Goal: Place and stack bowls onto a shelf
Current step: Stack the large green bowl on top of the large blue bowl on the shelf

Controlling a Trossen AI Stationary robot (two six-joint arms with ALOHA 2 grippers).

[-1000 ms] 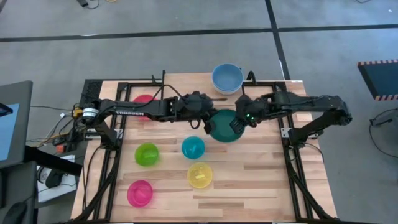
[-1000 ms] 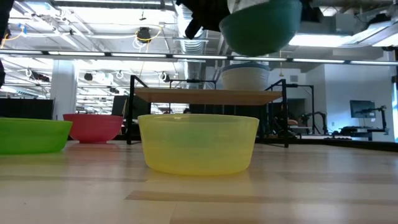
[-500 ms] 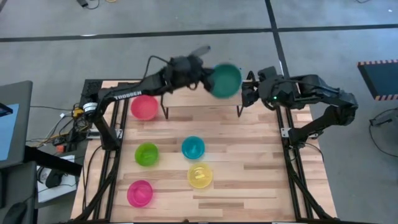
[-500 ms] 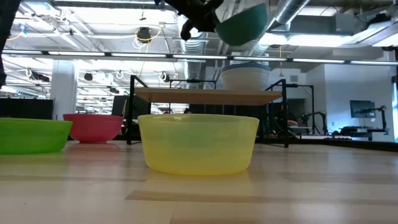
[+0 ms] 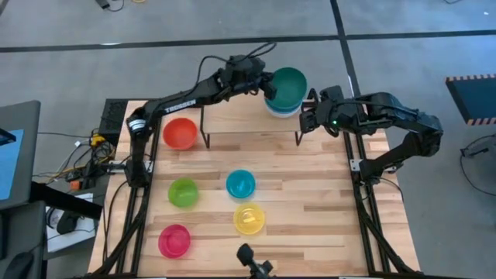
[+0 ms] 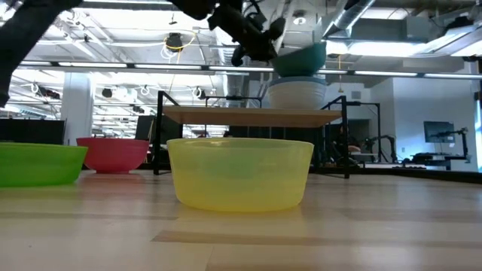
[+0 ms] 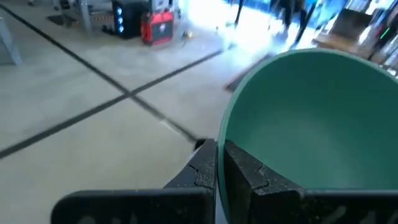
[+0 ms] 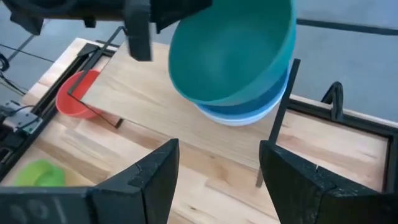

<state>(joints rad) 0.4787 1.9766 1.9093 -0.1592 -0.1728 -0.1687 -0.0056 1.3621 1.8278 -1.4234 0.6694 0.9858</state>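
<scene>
My left gripper (image 5: 266, 82) is shut on a teal bowl (image 5: 288, 83) above the right end of the shelf (image 5: 240, 113). The teal bowl (image 8: 236, 50) is tilted over a blue bowl (image 8: 252, 102) nested in a white bowl (image 8: 239, 119), which stand on the shelf's plank (image 6: 252, 115). I cannot tell whether the teal bowl touches the blue one. My right gripper (image 8: 217, 180) is open and empty near the shelf's right legs (image 5: 308, 118). My left gripper pinches the teal bowl's rim (image 7: 221, 144) on the side toward the table's left, one finger (image 7: 245, 174) inside the bowl and one (image 7: 204, 169) outside. The fingers come from the left, slanting down. The bowl sits tilted, mouth up, over the blue bowl.
On the table stand a red-orange bowl (image 5: 180, 133) beside the shelf's left legs, a lime green bowl (image 5: 184, 191), a cyan bowl (image 5: 241, 184), a yellow bowl (image 5: 249, 218) and a pink bowl (image 5: 174, 240). The shelf's left part is bare.
My left gripper has carried the teal bowl from above the table's middle up and toward the far edge, then down over the blue and white stack at the shelf's right end. My right gripper has drawn away from the bowl toward the far right.
</scene>
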